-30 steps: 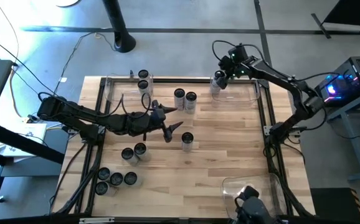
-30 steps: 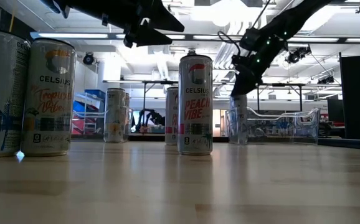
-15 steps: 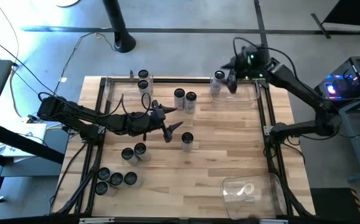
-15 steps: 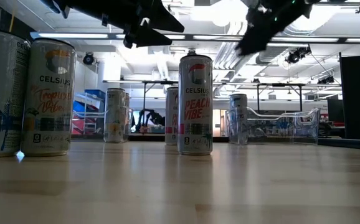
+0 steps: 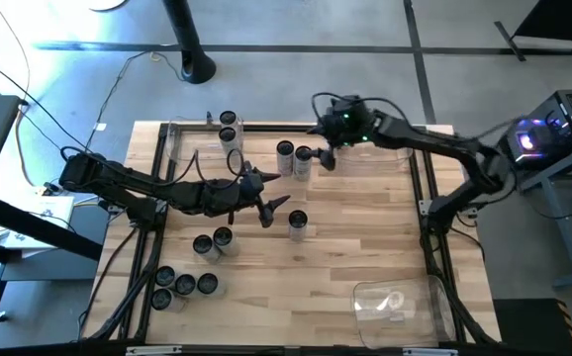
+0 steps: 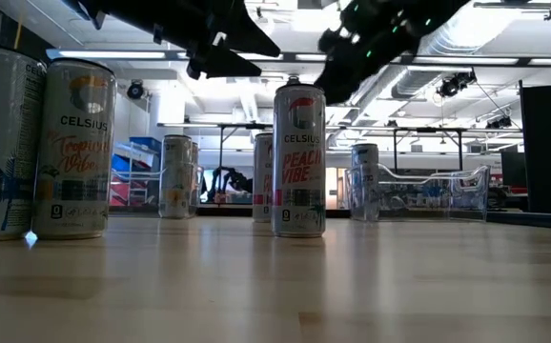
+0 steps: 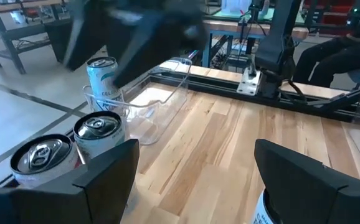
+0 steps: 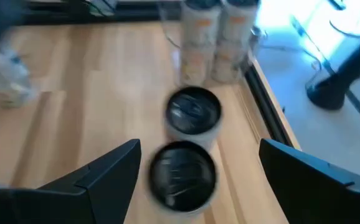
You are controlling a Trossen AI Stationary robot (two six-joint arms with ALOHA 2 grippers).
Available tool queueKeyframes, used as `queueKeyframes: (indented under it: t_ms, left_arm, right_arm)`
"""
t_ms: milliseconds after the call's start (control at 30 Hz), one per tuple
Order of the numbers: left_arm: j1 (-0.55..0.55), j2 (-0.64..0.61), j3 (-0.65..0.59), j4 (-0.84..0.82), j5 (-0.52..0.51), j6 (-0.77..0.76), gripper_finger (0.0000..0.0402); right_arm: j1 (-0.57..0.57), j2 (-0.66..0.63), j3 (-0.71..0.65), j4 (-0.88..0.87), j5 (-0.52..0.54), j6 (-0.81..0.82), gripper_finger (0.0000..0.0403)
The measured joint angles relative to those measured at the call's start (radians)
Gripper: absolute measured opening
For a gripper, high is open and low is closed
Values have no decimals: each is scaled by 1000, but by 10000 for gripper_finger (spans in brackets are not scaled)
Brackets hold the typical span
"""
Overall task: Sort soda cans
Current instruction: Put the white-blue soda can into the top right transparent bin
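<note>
High view: soda cans (image 5: 294, 161) stand scattered on the table (image 5: 365, 227). The left pincer (image 5: 269, 206), spread, hovers beside one lone can (image 5: 297, 223). Right wrist view: the right pincer (image 8: 198, 168), spread, hangs above two cans (image 8: 184, 172).

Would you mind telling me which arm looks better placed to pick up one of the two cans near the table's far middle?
The right: its open hand hovers over the pair of cans.

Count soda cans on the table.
12 soda cans: two in far-left bin, two mid-back, one central, two and four front-left, one in far-right bin, hidden from above.
</note>
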Motion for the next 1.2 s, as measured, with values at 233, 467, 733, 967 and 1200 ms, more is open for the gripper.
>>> queueKeyframes:
  t_ms: [233,467,733,967,1200]
  left_arm:
    - [0,0,0,-3,1,0,314]
    - [0,0,0,-5,1,0,314]
    - [0,0,0,-4,1,0,314]
    - [0,0,0,-6,1,0,314]
    - [0,0,0,-14,1,0,314]
  right_arm:
    - [-13,115,0,43,-6,27,323]
    - [-11,135,0,48,-61,13,323]
    - [-14,129,0,58,-58,10,323]
    - [-9,110,0,43,-61,23,323]
    - [29,114,0,11,12,7,323]
